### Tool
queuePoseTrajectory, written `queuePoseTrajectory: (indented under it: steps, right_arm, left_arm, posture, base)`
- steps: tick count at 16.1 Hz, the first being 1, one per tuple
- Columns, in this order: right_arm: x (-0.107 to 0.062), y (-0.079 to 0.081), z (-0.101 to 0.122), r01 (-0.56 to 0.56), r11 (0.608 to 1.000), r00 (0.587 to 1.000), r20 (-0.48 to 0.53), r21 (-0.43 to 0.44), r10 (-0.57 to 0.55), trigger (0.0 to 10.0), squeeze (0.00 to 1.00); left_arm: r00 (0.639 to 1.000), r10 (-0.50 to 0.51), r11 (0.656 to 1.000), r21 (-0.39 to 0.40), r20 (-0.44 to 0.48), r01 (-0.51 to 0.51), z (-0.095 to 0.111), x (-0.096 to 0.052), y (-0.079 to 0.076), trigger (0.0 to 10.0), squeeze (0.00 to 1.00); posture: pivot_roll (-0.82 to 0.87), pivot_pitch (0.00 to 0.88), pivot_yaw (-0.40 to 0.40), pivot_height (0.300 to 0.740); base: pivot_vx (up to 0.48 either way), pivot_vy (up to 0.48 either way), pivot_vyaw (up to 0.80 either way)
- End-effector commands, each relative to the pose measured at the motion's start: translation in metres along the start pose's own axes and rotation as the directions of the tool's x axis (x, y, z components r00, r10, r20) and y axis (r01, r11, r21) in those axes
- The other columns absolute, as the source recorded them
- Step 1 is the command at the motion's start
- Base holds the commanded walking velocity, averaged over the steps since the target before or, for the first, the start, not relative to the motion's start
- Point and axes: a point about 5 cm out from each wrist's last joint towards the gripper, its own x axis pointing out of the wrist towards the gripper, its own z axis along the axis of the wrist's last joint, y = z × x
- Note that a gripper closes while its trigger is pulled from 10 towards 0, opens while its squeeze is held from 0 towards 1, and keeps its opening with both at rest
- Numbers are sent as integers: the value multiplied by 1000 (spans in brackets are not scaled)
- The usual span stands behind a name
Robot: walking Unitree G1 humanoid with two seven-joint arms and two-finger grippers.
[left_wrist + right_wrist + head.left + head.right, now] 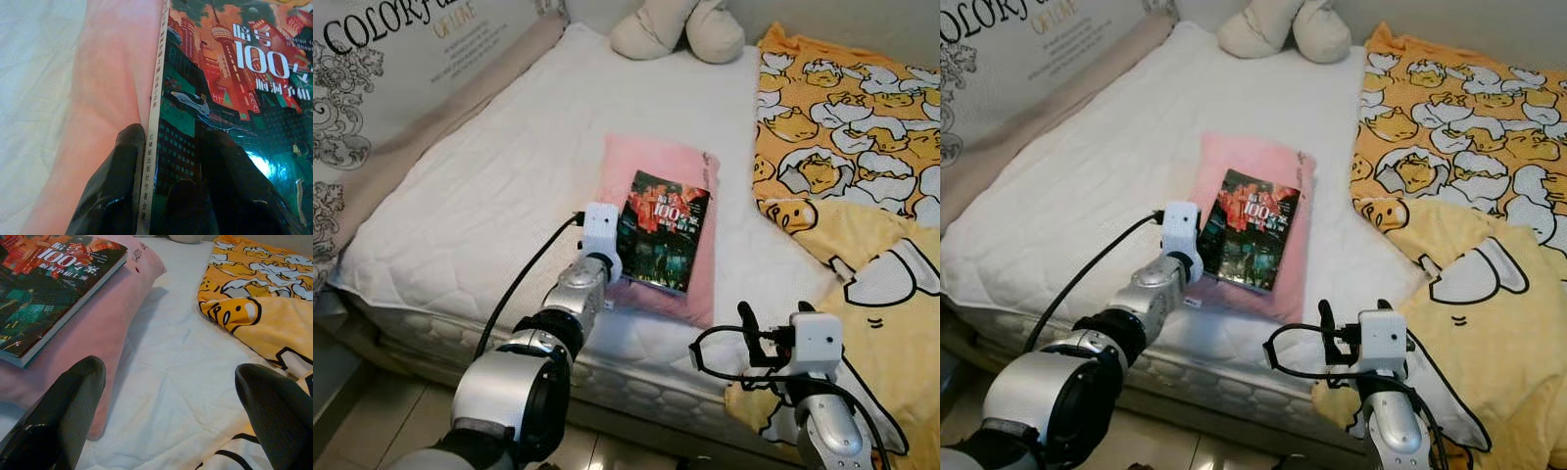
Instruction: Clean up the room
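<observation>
Left wrist view: left tool (168, 196) grips book (234, 112) titled "100".

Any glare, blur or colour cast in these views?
Left wrist view: glare patch on the glossy book cover, fingertips soft and out of focus, warm pink cast. Right wrist view: near fingertips blurred, bed sharper. Eye views: even light, sharp, soft shadows.

A glossy paperback book (664, 231) lies face up and flat on a pink pillow (651, 162), slightly askew. Its dark cover shows a teal and red city scene with a large white "100"; the white spine bears small printed characters. The pillow rests on the white mattress (489, 186) near the bed's front edge, with the book over its middle.
</observation>
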Motion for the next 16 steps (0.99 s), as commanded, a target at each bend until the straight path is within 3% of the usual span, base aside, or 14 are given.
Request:
queuePoseTrajectory:
  steps: [1,3,5,6,7,8,10,13,16]
  right_arm:
    - [-1,1,1,-1,1000,1000,-2,0,1,10000,0]
    - [-1,4,0,-10,1000,1000,-6,2,10,10000,0]
    - [2,5,1,-13,1000,1000,-8,3,13,10000,0]
    - [2,5,1,-15,1000,1000,-9,3,15,10000,0]
    - [3,5,1,-18,1000,1000,-9,2,18,10000,0]
    - [3,5,2,-18,1000,1000,-8,1,18,10000,0]
    - [3,2,3,-12,1000,1000,-7,-3,12,10000,0]
    - [0,1,1,-12,1000,1000,-14,-8,12,10000,0]
    - [1,-1,2,5,1000,1000,-7,-7,-5,10000,0]
  left_arm:
    - [999,-4,998,63,-52,7,-16,-3,-3,0,0]
    - [999,-20,981,191,-25,25,-16,-4,-4,0,0]
    - [999,-9,971,238,-32,16,-19,-4,-2,0,0]
    - [999,-9,974,226,-37,17,-20,-5,-1,0,0]
    - [997,-34,998,54,-68,38,-23,-5,-2,0,0]
    - [995,-59,997,-51,-76,55,-24,-5,-3,0,0]
    - [996,-59,996,-73,-65,55,-23,-5,-2,0,0]
    - [998,-61,998,-28,-28,60,-16,-4,0,0,0]
    - [987,-118,991,-53,109,125,20,1,-4,0,0]
  posture:
    - [-208,0,28,740]
    - [-194,0,27,740]
    - [-187,0,24,740]
    - [-186,0,23,740]
    - [-188,0,23,740]
    - [-194,0,24,740]
    - [-199,0,23,740]
    - [-208,0,23,740]
    - [-211,0,35,740]
  base:
    - [0,0,0]
    - [0,0,0]
    - [0,0,0]
    - [0,0,0]
    - [0,0,0]
    - [0,0,0]
    - [0,0,0]
    - [0,0,0]
    - [0,0,0]
